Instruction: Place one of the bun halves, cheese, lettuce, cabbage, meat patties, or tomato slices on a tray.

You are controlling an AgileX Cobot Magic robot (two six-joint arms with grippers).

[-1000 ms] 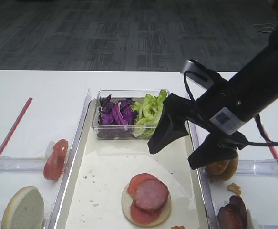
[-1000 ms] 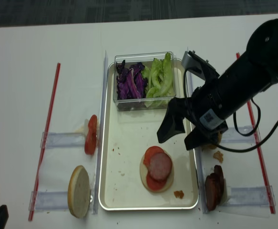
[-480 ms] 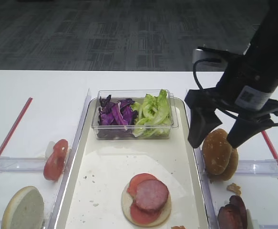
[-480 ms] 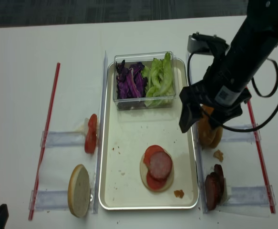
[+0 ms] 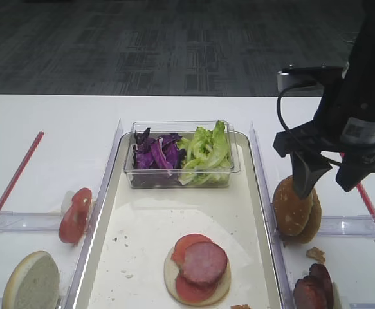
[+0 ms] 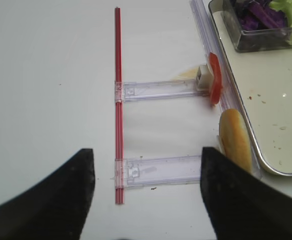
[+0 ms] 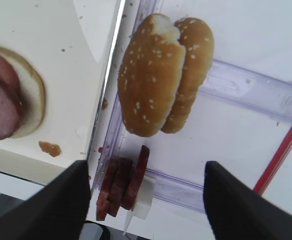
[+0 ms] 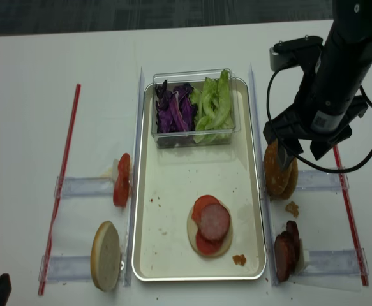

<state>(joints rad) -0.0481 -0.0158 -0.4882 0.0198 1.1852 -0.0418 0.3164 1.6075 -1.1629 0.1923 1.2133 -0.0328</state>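
We are hovering right hand (image 5: 329, 183), fingers spread, gripping nothing, over two bun halves (image 7: 163, 75) standing on edge at 3 o'clock of tray (image 5: 142, 238). Risking toppling or grabbing both.

No readable words, brands or numbers appear anywhere. The only marking is a small white sticker (image 5: 356, 129) on the black right arm, at the right edge of the high view; it carries a dark square code pattern too blurred to make out.
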